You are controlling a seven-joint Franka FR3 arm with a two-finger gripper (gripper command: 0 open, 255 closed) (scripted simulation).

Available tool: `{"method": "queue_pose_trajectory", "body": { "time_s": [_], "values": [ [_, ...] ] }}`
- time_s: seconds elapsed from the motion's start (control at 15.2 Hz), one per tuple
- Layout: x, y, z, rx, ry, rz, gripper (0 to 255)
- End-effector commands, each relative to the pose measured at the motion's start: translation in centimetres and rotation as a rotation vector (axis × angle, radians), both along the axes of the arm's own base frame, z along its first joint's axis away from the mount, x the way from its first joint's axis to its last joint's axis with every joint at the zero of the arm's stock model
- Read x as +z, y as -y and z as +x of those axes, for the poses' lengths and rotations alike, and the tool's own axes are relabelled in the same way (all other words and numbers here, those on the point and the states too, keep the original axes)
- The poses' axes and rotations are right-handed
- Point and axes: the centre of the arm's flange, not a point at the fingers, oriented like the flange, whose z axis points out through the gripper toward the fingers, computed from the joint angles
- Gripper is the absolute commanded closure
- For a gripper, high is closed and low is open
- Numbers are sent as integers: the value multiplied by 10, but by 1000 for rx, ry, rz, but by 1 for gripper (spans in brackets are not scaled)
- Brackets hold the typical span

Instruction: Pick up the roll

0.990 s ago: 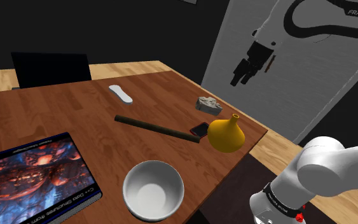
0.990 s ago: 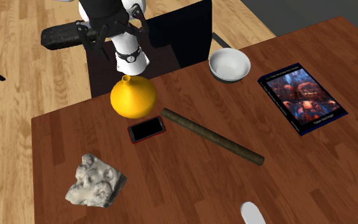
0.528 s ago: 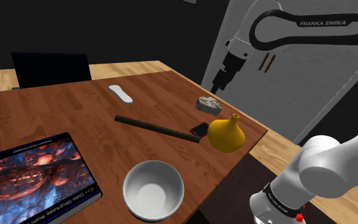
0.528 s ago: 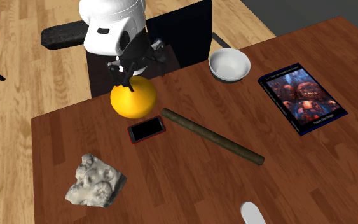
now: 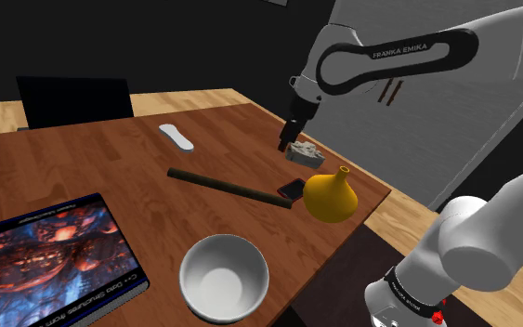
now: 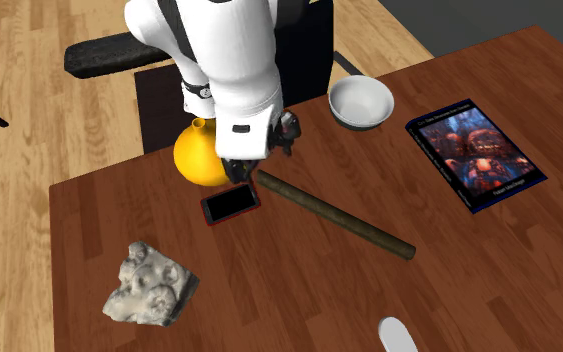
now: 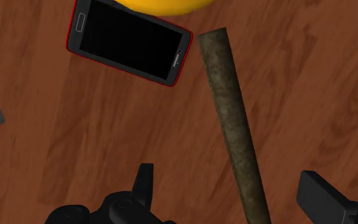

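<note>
My tool hovers over the long dark-brown cylindrical roll lying on the wooden bench. Fingers spread, no contact. Descent, pinch and lift all left.

Red-brown wood surface carries: long dark roll, red-edged phone beside one end, yellow vase, white bowl, book, grey lumpy piece, small white flat thing (can't identify).
</note>
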Motion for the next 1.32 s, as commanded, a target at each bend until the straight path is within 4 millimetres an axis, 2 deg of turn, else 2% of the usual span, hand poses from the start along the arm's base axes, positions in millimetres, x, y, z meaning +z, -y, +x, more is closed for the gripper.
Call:
{"method": "queue_pose_trajectory", "body": {
  "time_s": [0.0, 0.46, 0.86, 1.25],
  "values": [
    [-23, -20, 11, 48, -7, -2, 0],
    [-88, -75, 53, 212, -33, -8, 0],
    [-145, -127, 80, 352, -55, -14, 0],
    [-175, -130, 82, 361, -57, -15, 0]
  ]
}}
